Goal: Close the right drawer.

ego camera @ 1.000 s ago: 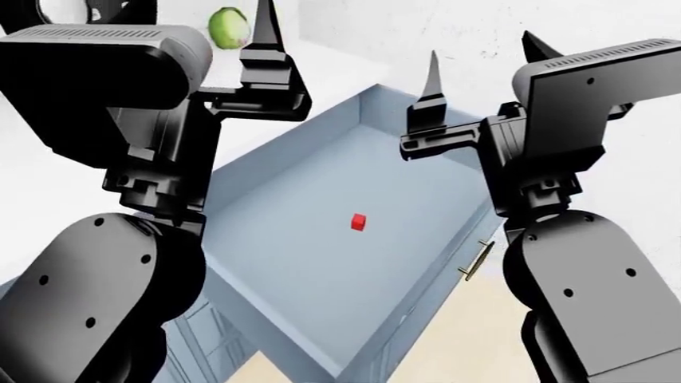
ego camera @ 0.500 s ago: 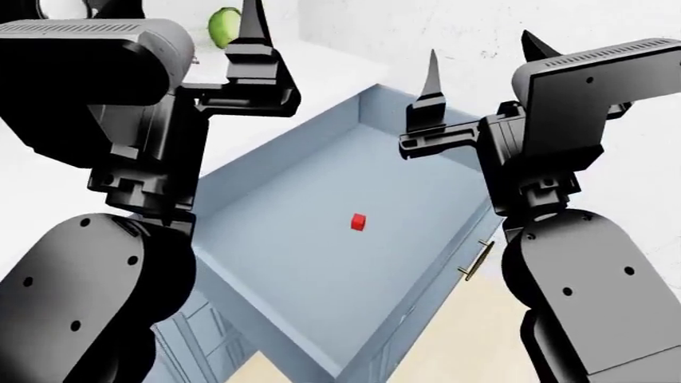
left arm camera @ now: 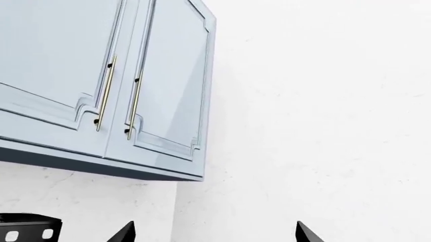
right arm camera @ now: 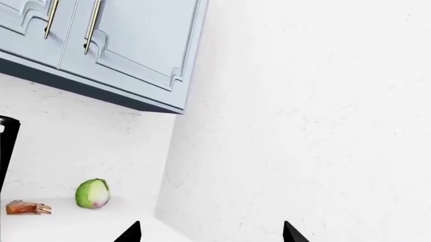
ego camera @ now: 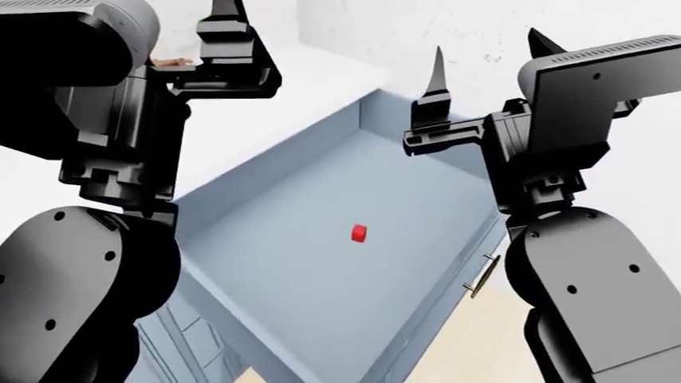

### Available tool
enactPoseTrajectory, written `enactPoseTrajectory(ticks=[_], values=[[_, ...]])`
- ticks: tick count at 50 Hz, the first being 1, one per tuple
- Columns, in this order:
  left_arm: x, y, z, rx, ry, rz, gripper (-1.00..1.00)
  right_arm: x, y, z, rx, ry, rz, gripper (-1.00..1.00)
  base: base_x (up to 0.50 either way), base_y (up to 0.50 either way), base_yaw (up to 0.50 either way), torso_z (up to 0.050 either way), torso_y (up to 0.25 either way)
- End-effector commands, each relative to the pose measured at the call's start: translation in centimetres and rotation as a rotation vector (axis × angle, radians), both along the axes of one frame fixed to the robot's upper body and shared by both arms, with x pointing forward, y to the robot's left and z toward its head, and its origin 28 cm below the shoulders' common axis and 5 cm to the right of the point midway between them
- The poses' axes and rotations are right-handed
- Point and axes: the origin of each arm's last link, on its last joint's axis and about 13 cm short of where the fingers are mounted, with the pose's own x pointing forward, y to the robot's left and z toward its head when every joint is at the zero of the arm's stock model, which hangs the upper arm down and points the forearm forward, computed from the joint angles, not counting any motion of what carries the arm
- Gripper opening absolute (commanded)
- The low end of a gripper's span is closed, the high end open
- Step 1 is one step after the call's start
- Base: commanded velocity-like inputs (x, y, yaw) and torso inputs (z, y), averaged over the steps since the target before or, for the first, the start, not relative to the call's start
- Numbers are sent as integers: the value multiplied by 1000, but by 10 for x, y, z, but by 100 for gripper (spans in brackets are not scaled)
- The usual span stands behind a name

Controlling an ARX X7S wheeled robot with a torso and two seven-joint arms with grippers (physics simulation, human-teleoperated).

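Observation:
The right drawer (ego camera: 319, 287) is a wide pale blue-grey box, pulled far out below the white counter, between my two arms. Its slim brass bar handle (ego camera: 484, 277) shows on the front at the lower right. A small red cube (ego camera: 360, 232) lies on the drawer floor. My left gripper (left arm camera: 214, 233) is open and empty, raised above the drawer's left side; one finger (ego camera: 225, 24) shows in the head view. My right gripper (ego camera: 490, 56) is open and empty, held above the drawer's far right corner. It also shows in the right wrist view (right arm camera: 209, 232). Both point up at the wall.
A white counter (ego camera: 309, 72) runs behind the drawer to a white wall. Blue-grey upper cabinet doors (left arm camera: 101, 75) hang above it. A green round fruit (right arm camera: 92, 193) and a brown item (right arm camera: 27, 207) lie on the counter. Lower cabinet doors (ego camera: 186, 335) stand left of the drawer.
My left arm has moved up and to the left, and its gripper now covers the green fruit in the head view. The drawer sits slightly lower in view. The right arm has barely moved.

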Motion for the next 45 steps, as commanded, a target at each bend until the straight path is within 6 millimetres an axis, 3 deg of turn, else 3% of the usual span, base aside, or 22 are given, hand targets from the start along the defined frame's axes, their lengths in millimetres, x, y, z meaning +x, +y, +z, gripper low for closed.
enactPoseTrajectory(ticks=[1, 45], values=[[-1, 0, 1, 0, -4, 0, 100, -1, -1, 0, 6, -3, -7, 100, 192, -226, 0, 0, 0], [0, -3, 1, 1, -5, -16, 100, -7, -4, 0, 30, -20, -26, 100, 180, -212, 0, 0, 0]])
